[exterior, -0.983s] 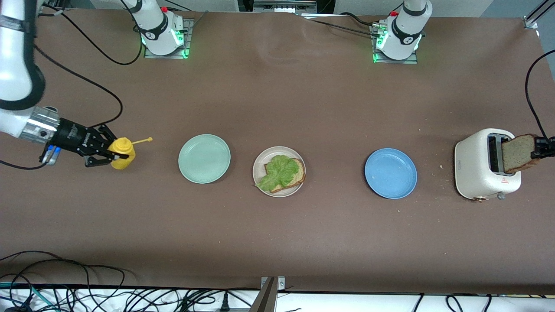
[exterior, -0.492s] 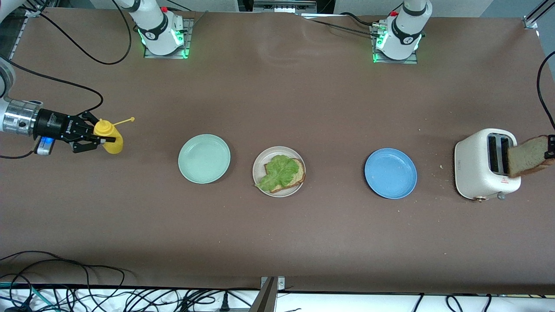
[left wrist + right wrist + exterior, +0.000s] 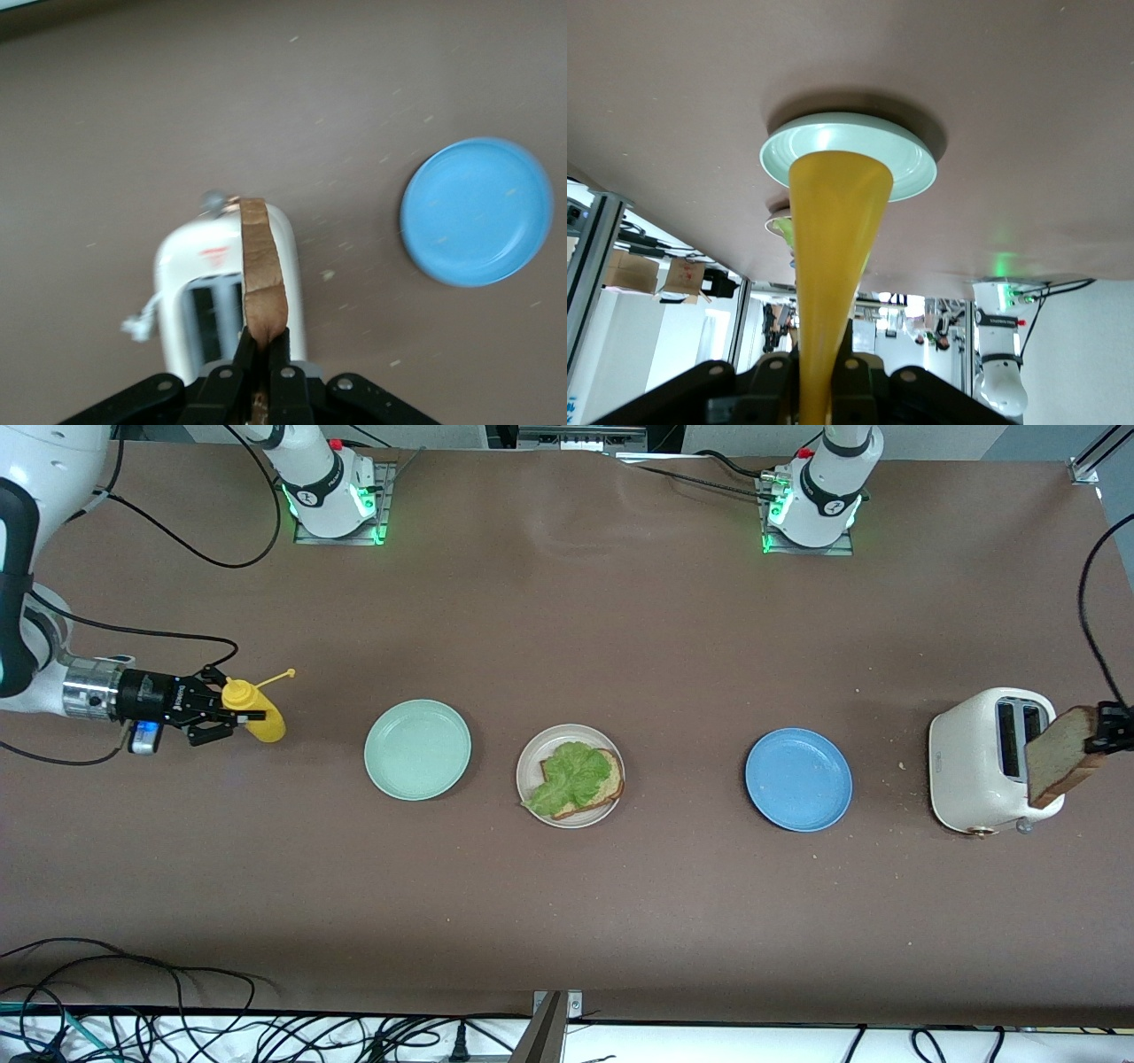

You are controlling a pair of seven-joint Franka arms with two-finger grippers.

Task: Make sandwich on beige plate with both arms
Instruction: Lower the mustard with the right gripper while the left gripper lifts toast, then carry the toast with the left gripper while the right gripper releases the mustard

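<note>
The beige plate lies mid-table and carries one bread slice topped with a green lettuce leaf. My left gripper is shut on the edge of a second bread slice, which hangs tilted over the white toaster. The left wrist view shows that slice edge-on in the left gripper, above the toaster. My right gripper is shut on a yellow squeeze bottle tipped sideways over the table at the right arm's end. In the right wrist view the bottle points toward the plates.
A mint-green plate lies between the bottle and the beige plate. A blue plate lies between the beige plate and the toaster. Crumbs dot the table near the toaster. Cables hang along the table edge nearest the front camera.
The right gripper swung the yellow bottle around and lowered it a little. The left gripper lifted the bread slice a little higher over the toaster.
</note>
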